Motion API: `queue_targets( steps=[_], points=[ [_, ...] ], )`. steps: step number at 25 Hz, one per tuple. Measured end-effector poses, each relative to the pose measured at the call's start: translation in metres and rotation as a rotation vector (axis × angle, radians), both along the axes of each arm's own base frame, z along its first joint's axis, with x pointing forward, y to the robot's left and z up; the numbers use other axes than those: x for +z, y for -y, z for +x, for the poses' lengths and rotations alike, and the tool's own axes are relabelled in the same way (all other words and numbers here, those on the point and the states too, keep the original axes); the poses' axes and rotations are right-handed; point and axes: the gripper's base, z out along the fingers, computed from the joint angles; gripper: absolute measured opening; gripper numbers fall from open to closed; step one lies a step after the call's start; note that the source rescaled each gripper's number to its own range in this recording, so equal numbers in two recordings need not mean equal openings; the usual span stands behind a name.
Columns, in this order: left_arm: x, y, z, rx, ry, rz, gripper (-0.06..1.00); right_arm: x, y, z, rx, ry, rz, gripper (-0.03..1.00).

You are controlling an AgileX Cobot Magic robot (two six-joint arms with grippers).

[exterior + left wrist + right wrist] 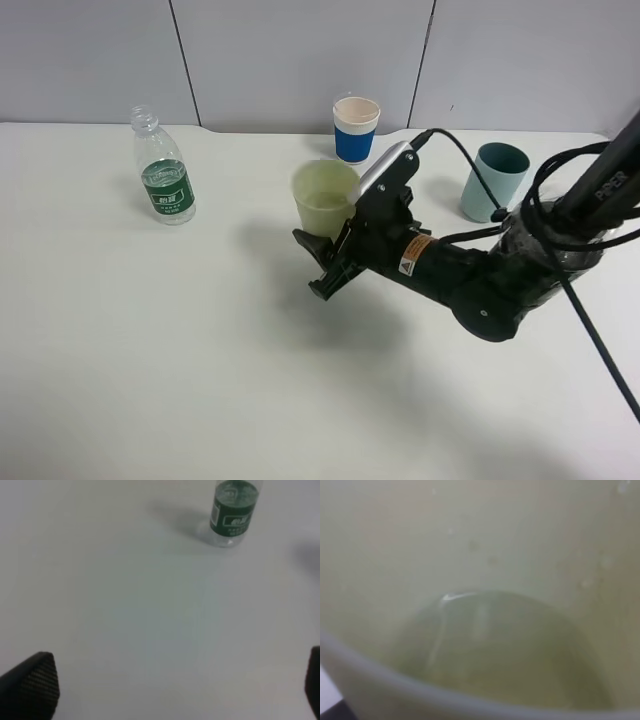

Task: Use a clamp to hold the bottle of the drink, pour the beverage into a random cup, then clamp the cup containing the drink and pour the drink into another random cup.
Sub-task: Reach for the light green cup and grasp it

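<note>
The bottle (166, 186) stands uncapped at the back left of the table, and the left wrist view shows the bottle (231, 514) far ahead. My left gripper (172, 687) hangs open over bare table. The pale yellow-green cup (322, 195) is held upright just above mid-table. My right gripper (318, 265) reaches in from the right and is shut on its lower part. The right wrist view looks straight into this cup (480, 540), where clear beverage (500, 650) lies in the bottom. Behind it stands the white cup with a blue band (356, 130).
A teal-blue tumbler (495, 182) stands at the back right, beside the right arm (500, 280) and its black cables. The white table (150, 360) ends at a grey panelled wall behind the cups.
</note>
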Motion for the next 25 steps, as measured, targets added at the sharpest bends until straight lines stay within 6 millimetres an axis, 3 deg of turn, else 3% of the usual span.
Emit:
queue_targets(
  steps=[8, 15, 21, 25],
  points=[
    [0.0, 0.0, 0.0, 0.0, 0.0, 0.0, 1.0, 0.043, 0.009, 0.008, -0.094, 0.086, 0.096, 0.0],
    [0.0, 0.0, 0.0, 0.0, 0.0, 0.0, 1.0, 0.07, 0.037, 0.021, -0.216, 0.06, 0.122, 0.0],
    [0.0, 0.0, 0.0, 0.0, 0.0, 0.0, 1.0, 0.08, 0.065, 0.029, -0.309, -0.026, 0.065, 0.0],
    [0.0, 0.0, 0.0, 0.0, 0.0, 0.0, 1.0, 0.09, 0.083, 0.033, -0.378, -0.064, 0.116, 0.0]
  ],
)
